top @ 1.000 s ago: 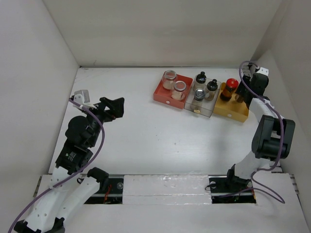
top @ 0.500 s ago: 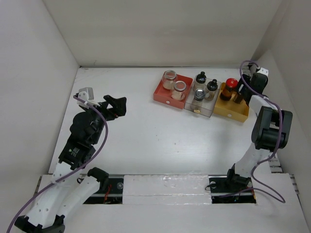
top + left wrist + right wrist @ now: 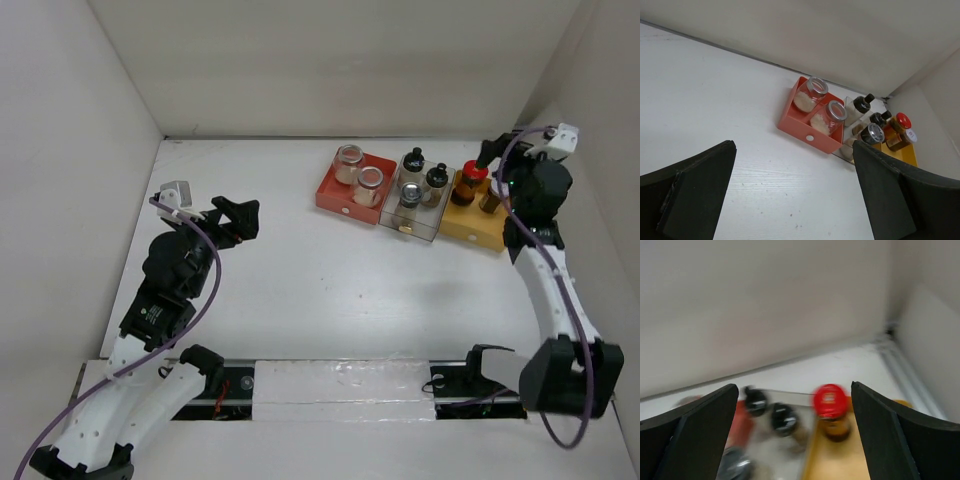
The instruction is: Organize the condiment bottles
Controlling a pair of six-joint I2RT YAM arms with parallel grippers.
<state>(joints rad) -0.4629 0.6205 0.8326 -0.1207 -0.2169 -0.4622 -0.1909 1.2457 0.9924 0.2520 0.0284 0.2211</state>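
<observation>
Surface: white tabletop (image 3: 300, 280), white walls on three sides, which I watch through three cameras.
Stock: condiment bottles (image 3: 436, 178) all stand in three trays in a row near the far edge, toward the far right corner.
Tray one: red tray (image 3: 345, 208) holds two silver-lidded jars (image 3: 348, 160) with pale contents.
Tray two: clear tray (image 3: 410, 228) holds two black-capped bottles (image 3: 413, 160) and a low silver-lidded jar (image 3: 410, 193).
Tray three: yellow tray (image 3: 478, 232) holds the red-lidded bottle (image 3: 472, 178), with a brown bottle (image 3: 490, 197) just beside it.
Risk: I judge the right arm's nearness to the yellow tray the main hazard. A careless swing or descent could clip the red-lidded bottle and topple it into its neighbour. My wrist view there is blurred, so aiming would be poor.
Right side: right jaws (image 3: 793, 385) are spread wide and empty, touching nothing, near the red-lidded bottle.
Left side: left jaws (image 3: 235, 220) are spread wide and empty over bare tabletop toward the left edge, well apart from the trays.
</observation>
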